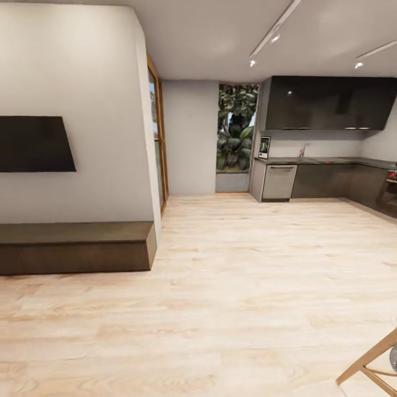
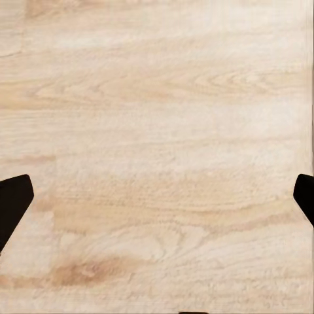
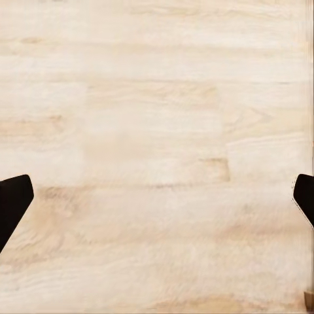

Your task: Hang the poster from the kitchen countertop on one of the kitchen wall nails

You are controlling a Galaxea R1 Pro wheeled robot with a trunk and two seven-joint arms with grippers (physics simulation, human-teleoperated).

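Note:
Far across the room, the poster (image 1: 264,147) stands upright as a small framed rectangle at the left end of the kitchen countertop (image 1: 331,161), against the wall. A curved faucet (image 1: 302,150) rises from that grey worktop a little to its right. In the left wrist view, my left gripper (image 2: 157,209) is open, its dark fingertips (image 2: 13,203) wide apart over bare wooden floor. My right gripper (image 3: 157,209) is likewise open above the floor, with nothing between its fingertips (image 3: 13,203).
A white wall corner (image 1: 151,165) juts out at the left, carrying a dark TV (image 1: 33,144) above a low wooden bench (image 1: 77,247). Light wood floor (image 1: 248,264) stretches to the kitchen cabinets (image 1: 322,181). A wooden chair leg (image 1: 366,361) shows at bottom right.

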